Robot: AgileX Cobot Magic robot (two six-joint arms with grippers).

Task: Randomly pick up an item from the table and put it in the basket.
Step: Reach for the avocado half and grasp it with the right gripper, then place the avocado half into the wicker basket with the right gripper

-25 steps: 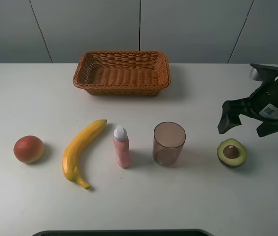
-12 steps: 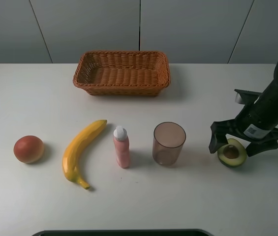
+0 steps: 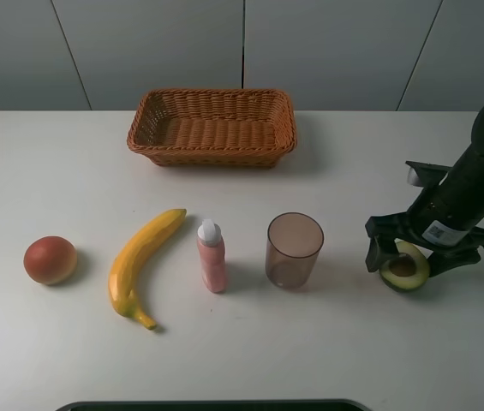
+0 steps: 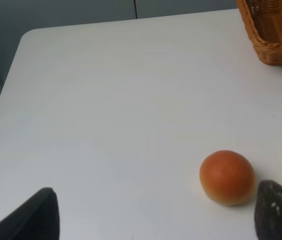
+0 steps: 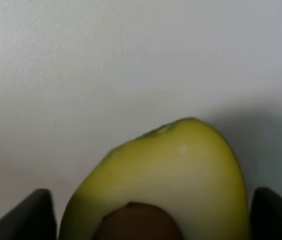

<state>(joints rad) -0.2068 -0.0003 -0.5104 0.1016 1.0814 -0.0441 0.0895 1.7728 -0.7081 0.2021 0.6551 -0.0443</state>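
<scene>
A dark strip [image 3: 212, 404] lies along the very near edge of the white counter [image 3: 44, 360] in the exterior view. Next back, a row of things runs across the counter, left to right:
- a red-orange fruit [image 3: 50, 259];
- a banana [image 3: 139, 261] w/ its stem end nearest and its other tip angled far-right;
- a pink bottle [image 3: 211, 255] w/ a white cap;
- a translucent brown cup [image 3: 294, 249], upright, mouth up;
- at the right end, the avocado half [image 3: 404, 272], cut face up, pit showing, resting on the counter.

Each item sits apart from its neighbours.

The right pincer [image 3: 409, 260] is down at counter level over the avocado half. It is spread, w/ one finger on the left side of the fruit and one on the right. In the right wrist view both dark fingertips sit just beside the skin, and whether they touch it can't be told. The arm rises toward the far right.

The left pincer [image 4: 155, 216] shows only in its own wrist view. It is spread wide over bare counter, w/ the red-orange fruit near one fingertip and a corner of the basket farther off.

Farthest back, approx ctr, the reddish-brown wicker basket [image 3: 212, 152] sits on the counter. It is well apart from the avocado half and from the row of things in front of it.
</scene>
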